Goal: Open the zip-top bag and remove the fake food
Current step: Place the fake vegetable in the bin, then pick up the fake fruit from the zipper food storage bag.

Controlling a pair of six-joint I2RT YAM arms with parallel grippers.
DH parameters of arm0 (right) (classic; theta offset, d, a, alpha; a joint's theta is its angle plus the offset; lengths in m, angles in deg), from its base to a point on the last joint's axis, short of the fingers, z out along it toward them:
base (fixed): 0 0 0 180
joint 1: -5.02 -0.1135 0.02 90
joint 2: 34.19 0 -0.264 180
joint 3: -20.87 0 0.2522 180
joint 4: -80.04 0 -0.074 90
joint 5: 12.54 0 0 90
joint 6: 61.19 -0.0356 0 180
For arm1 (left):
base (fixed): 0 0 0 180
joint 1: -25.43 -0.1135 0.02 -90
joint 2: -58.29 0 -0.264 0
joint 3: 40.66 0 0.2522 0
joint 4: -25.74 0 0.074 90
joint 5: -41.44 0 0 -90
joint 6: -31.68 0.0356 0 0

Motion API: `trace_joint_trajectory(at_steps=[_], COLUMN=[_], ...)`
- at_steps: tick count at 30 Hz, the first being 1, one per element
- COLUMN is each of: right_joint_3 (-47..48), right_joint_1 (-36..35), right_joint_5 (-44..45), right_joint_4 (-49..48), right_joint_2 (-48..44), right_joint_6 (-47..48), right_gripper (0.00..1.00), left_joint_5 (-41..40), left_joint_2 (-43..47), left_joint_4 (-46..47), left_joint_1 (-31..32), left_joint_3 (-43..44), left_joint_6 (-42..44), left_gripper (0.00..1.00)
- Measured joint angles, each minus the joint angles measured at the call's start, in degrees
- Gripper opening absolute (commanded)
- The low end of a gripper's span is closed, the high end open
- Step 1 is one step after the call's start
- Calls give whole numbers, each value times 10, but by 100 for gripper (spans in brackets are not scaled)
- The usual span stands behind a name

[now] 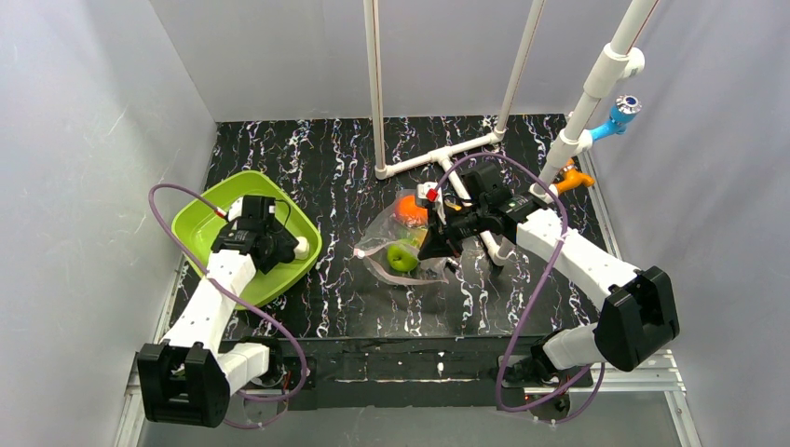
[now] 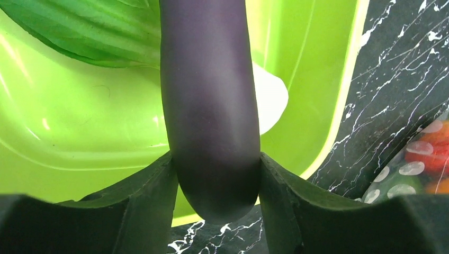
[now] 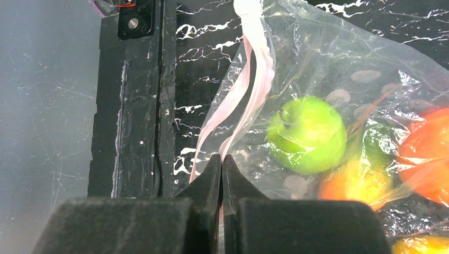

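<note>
The zip-top bag (image 1: 391, 250) lies mid-table, clear and crinkled, its pinkish zip strip (image 3: 254, 63) parted. My right gripper (image 3: 222, 159) is shut on that strip at the bag's near edge, seen from above as right gripper (image 1: 434, 242). Inside the bag are fake food pieces: a green round fruit (image 3: 307, 135), an orange-red piece (image 3: 429, 148) and a yellow lemon (image 3: 360, 182). My left gripper (image 2: 216, 174) is opening around the dark purple eggplant (image 2: 209, 106), over the lime-green tray (image 2: 79, 132). Leafy bok choy (image 2: 79, 32) lies in the tray.
A white pipe frame (image 1: 447, 149) stands behind the bag, with a blue fitting (image 1: 622, 112) and an orange fitting (image 1: 573, 177) at the back right. Grey walls close in left, right and back. The tray (image 1: 210, 200) sits at the table's left edge.
</note>
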Motion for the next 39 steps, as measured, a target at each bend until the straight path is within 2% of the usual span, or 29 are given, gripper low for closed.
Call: trace_joint_trajectory(at_steps=[7, 13, 18, 25, 33, 39], right_joint_3=[-3, -6, -6, -6, -6, -6], right_joint_1=[0, 0, 0, 0, 0, 0], right_joint_5=[0, 0, 0, 0, 0, 0], right_joint_4=[0, 0, 0, 0, 1, 1], right_joint_2=[0, 0, 0, 0, 0, 0], right_joint_6=[0, 0, 0, 4, 5, 5], right_gripper=[1, 1, 1, 1, 1, 1], left_joint_5=[0, 5, 23, 83, 261, 398], left_joint_2=[-31, -28, 10, 85, 181, 218], left_joint_4=[9, 12, 9, 1, 42, 80], left_joint_1=[-8, -10, -10, -10, -10, -8], left_joint_3=[12, 19, 19, 19, -24, -48], left_joint_6=[12, 26, 44, 82, 112, 116], left_gripper=[82, 91, 98, 98, 98, 98])
